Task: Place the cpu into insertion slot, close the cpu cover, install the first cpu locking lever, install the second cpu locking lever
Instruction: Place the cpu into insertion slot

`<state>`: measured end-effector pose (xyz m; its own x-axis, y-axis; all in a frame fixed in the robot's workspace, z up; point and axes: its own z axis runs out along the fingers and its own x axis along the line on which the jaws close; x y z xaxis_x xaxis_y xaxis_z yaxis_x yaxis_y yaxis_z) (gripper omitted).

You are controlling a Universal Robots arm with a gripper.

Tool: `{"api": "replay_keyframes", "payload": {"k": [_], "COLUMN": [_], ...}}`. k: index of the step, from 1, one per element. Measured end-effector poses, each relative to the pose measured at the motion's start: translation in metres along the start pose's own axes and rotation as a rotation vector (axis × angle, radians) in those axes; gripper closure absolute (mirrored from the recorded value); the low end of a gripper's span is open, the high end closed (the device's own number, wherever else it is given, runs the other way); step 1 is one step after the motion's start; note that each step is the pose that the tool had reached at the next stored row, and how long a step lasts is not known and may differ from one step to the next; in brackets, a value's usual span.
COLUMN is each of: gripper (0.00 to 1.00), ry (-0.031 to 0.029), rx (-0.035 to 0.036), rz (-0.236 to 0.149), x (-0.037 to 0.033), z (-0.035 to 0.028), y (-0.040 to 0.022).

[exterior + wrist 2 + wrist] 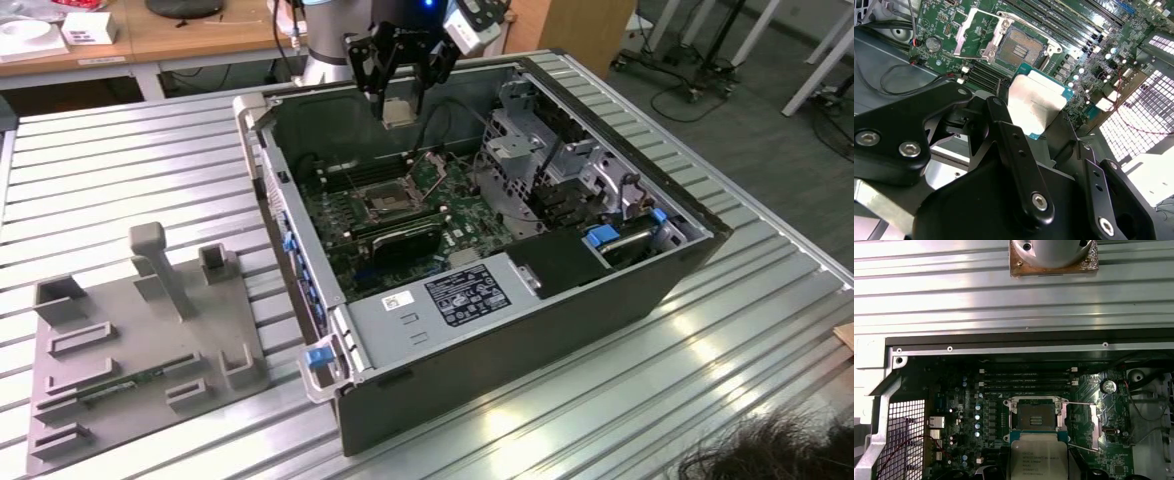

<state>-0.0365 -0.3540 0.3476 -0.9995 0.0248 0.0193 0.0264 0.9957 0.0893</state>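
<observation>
The gripper point(400, 98) hangs over the open computer case point(534, 330). It pinches the cpu point(398, 110) between its two black fingers point(1009, 135), so the cpu sits right at the fingertips, up in the air. In the second wrist view the cpu point(1036, 102) shows its pale shiny face and a thin blue-green edge, with a finger on each side of it. In the first wrist view the cpu point(1039, 460) is just in front of the gripper and touches nothing else.

The insertion slot point(387, 202) lies below the gripper, down on the green board, with a clear gap between it and the cpu. It is a dark square with a metal rim point(1019, 47), and nothing sits in it point(1036, 415).

The cpu cover point(976, 32) is flipped open. It stands just beside the slot, a bit farther from the gripper than the slot is. You can see green board through its square window.

The long black memory slots point(1026, 380) run past the insertion slot, farther from the gripper.

The case rests on a ribbed metal table point(134, 170). A grey holder tray point(134, 370) lies on the table, well apart from the gripper.
</observation>
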Motion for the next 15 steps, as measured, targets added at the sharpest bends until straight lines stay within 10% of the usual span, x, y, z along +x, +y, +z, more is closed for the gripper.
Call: {"api": "replay_keyframes", "payload": {"k": [15], "gripper": [0.46], "ry": [-0.0001], "rx": [-0.0002], "rz": [0.000], "x": [-0.0001], "z": [0.0024], "y": [-0.0002]}}
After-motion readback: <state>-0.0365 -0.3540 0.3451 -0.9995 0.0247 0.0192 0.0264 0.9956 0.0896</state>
